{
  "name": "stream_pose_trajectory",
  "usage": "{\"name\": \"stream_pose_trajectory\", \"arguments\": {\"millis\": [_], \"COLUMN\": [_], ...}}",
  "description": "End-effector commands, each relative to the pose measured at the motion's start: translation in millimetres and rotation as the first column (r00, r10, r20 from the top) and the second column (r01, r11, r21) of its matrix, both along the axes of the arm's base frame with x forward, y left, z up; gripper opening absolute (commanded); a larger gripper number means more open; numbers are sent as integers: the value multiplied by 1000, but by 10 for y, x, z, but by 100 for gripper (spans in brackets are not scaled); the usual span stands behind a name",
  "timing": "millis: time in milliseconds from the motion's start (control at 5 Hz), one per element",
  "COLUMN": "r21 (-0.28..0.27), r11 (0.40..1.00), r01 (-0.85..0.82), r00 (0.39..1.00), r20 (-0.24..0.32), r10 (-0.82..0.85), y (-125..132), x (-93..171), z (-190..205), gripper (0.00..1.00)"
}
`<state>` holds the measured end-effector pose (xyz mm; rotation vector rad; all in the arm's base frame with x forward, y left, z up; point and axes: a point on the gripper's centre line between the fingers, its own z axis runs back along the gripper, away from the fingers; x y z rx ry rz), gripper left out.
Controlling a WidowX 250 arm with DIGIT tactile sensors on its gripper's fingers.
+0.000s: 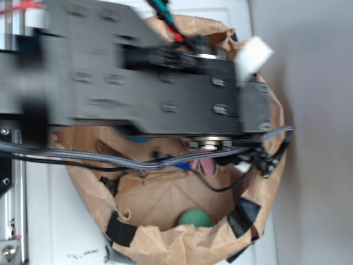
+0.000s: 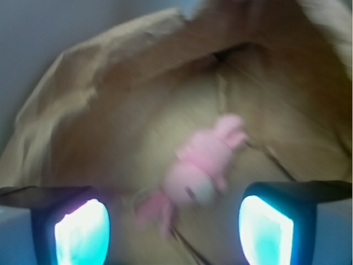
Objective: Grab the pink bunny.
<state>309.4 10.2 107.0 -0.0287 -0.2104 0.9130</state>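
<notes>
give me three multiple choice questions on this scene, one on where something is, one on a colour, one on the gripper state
1. Where does the small soft pink plush bunny lie?
A. on the floor of the brown paper-lined basket
B. on the white table outside it
C. clamped in the gripper

2. What colour is the ball at the basket's near wall?
A. red
B. green
C. yellow

3. How is the gripper?
A. shut on the bunny
B. shut empty
C. open

Answers:
1 A: the wrist view shows it on brown paper.
2 B: the exterior view shows green.
3 C: both fingers stand wide apart, the bunny lying beyond them.

Probably a lab (aluminium rig (image 1: 12, 182)).
</notes>
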Motion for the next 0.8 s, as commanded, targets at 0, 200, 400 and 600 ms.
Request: {"name": "stream_pose_trajectory", "arguments": {"millis": [0,200,400,600], "r21": [-21,-31,-14,12], "r11": [1000,999,1000,1000], "r01": [-20,17,10,-9], "r00": [994,994,997,998], "r20": [104,105,83,61], "r10": [22,-13,-9,8], "y": [222,313,297,244], "x": [-717,-751,-647,-526], "z": [134,182,137,93], "gripper": [100,100,100,100]}}
